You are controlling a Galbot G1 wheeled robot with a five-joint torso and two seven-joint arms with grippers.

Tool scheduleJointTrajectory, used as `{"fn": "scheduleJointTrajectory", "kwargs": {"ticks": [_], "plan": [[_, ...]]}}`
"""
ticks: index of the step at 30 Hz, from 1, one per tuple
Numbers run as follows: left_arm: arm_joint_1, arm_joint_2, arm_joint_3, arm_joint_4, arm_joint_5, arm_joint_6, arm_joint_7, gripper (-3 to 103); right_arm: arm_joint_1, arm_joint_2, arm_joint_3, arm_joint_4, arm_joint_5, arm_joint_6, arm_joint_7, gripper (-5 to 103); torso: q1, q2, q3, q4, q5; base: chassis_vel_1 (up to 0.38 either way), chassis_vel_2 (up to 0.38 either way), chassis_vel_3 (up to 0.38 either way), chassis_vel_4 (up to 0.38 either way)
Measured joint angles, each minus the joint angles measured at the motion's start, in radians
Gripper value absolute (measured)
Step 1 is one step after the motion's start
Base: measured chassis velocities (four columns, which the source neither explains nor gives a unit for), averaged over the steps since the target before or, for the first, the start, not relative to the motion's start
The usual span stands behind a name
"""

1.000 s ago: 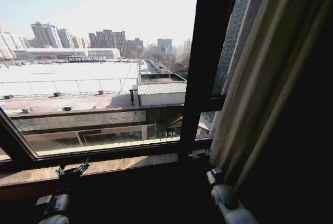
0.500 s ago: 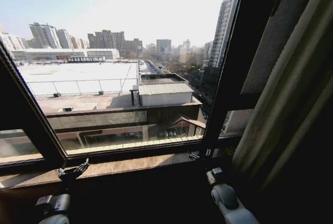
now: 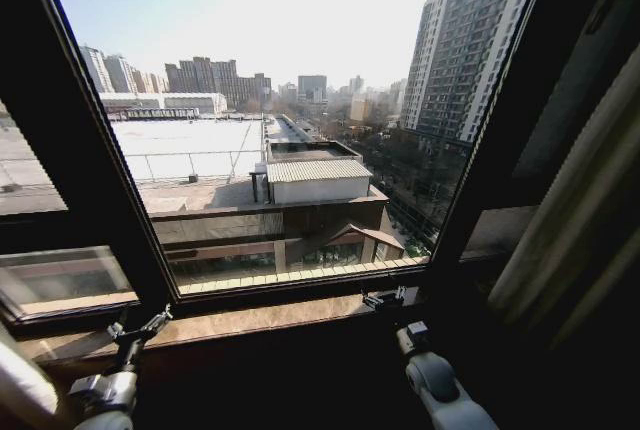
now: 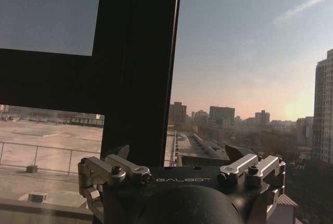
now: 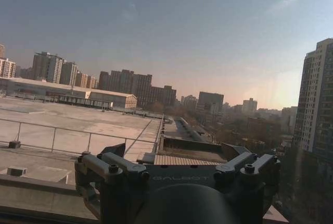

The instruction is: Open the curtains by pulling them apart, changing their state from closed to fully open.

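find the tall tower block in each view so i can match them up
Head view: the tall tower block stands upper right, just inside the dark window frame.
Left wrist view: beyond the open left hand, at the picture's edge, cut off.
Right wrist view: beyond the open right hand, at the edge.
Shared landmark: the flat white rooftop with its railing.

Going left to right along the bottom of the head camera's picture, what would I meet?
Pale curtain fold at the corner → left tool below the sill → right tool → tan drape at the right edge.
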Motion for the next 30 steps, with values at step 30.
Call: {"fn": "scheduleJointTrajectory", "kwargs": {"ticks": [30], "plan": [[0.0,0.0,0.0,0.0,0.0,0.0,0.0,100,0.0,0.0,0.0,0.0,0.0,0.0,0.0,100,0.0,0.0,0.0,-0.0002,0.0001,0.379,0.339,-0.368,-0.338]]}}
